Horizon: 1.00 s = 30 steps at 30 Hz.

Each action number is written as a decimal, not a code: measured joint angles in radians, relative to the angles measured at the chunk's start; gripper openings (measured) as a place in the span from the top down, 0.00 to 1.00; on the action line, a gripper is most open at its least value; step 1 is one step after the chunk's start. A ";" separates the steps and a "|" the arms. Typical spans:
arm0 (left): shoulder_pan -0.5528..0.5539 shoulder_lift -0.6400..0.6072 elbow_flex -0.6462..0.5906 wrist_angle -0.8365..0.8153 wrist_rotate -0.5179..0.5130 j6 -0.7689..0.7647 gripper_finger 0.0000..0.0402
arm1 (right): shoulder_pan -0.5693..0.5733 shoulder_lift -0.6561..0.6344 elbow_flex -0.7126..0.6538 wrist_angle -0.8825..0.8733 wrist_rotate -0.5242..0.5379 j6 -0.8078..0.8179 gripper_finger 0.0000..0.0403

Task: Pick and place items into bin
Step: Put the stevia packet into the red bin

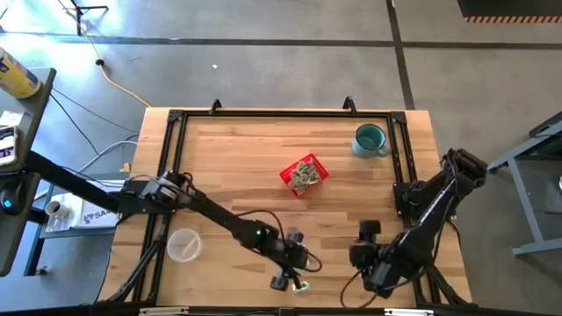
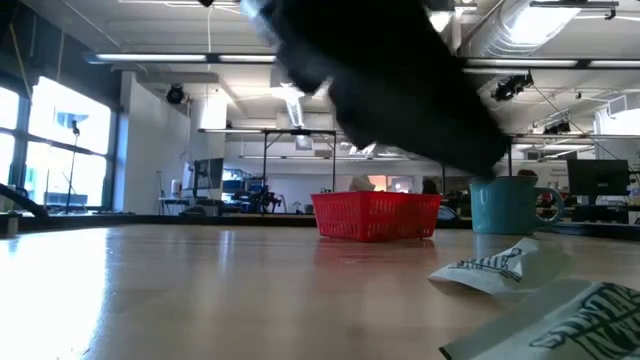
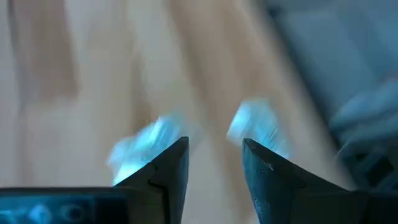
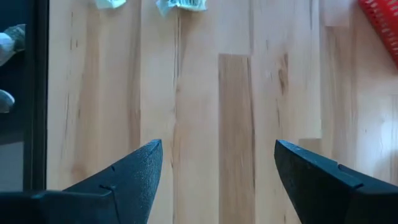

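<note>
Most items are already lying heaped in the bin, well beyond the left gripper. Two wrapped pieces are waiting just ahead of its parted, empty fingers. The right gripper is idling nearby, spread wide.

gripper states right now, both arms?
Left gripper: open, nothing held, low over wrapped pieces at the table's near edge.
Right gripper: open, empty, over bare table near the front right.
</note>
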 joint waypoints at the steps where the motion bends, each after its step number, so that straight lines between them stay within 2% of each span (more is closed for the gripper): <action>1: -0.006 0.000 0.000 -0.047 -0.021 0.034 0.53 | 0.005 0.006 0.000 0.001 0.000 0.016 0.26; 5: -0.015 0.029 0.045 -0.079 -0.105 0.142 0.43 | 0.034 0.016 0.000 -0.003 -0.010 0.089 0.26; 10: -0.006 0.053 0.077 -0.057 -0.117 0.263 0.32 | 0.048 0.027 0.000 -0.001 -0.021 0.120 0.26; 13: 0.009 0.076 0.079 -0.035 -0.097 0.329 0.30 | 0.049 0.033 0.000 -0.001 -0.027 0.119 0.26; 17: 0.034 0.100 0.079 -0.036 -0.061 0.392 0.31 | 0.048 0.034 0.000 0.000 -0.022 0.118 0.26; 20: 0.058 0.121 0.079 -0.038 -0.040 0.425 0.36 | 0.046 0.034 0.000 0.000 -0.019 0.118 0.26; 23: 0.084 0.126 0.079 -0.067 -0.012 0.424 0.45 | 0.042 0.034 0.000 -0.001 -0.019 0.119 0.26; 26: 0.103 0.122 0.082 -0.117 -0.009 0.423 0.59 | 0.042 0.034 0.000 -0.004 -0.012 0.118 0.26; 30: 0.123 0.105 0.080 -0.169 -0.011 0.394 0.83 | 0.042 0.034 0.000 -0.017 0.008 0.118 0.26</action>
